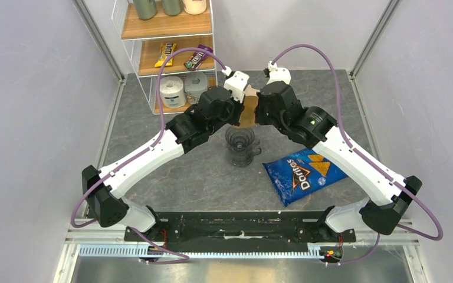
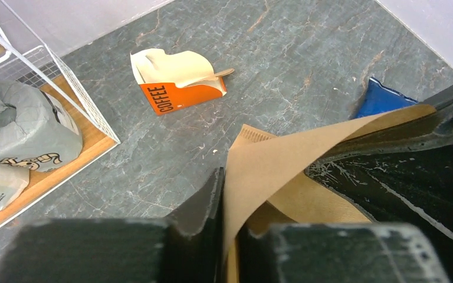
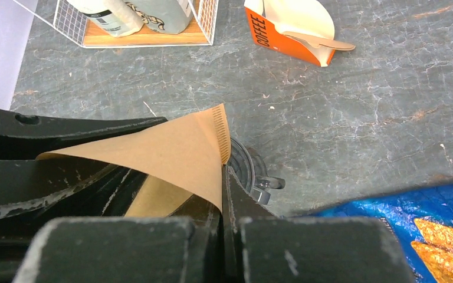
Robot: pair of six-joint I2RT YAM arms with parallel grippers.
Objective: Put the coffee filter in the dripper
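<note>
Because the coffee filter [image 1: 248,110] hangs in the air between the two arms rather than lying on the bench [image 1: 171,177], what matters is where the dripper [image 1: 239,141] sits under it. From both end effectors it lies below and a little back toward the arm bases, and the right wrist view shows its round rim just past the fingertips. The left end effector [image 2: 227,197] has its jaws drawn in narrow, with a sheet of the tan paper running up between them, so we read it as a pinch on one side of the filter. The right end effector [image 3: 223,180] is closed tight on the other side, at the crimped seam edge. The two stand close together, so neither arm is clearly nearer the dripper, though the right one looks a shade closer. The filter is thin, matte brown paper. It is stretched across from one grip to the other, and its walls are spread enough to show a darker inner layer. We cannot tell which way its tip points. The dripper is a smoky, see-through plastic cone with a small side handle, standing upright. A glossy blue chip bag [image 1: 304,174] lies to the right of it, and an orange and white filter packet [image 2: 177,88] rests beyond the end effectors, well apart from them.
</note>
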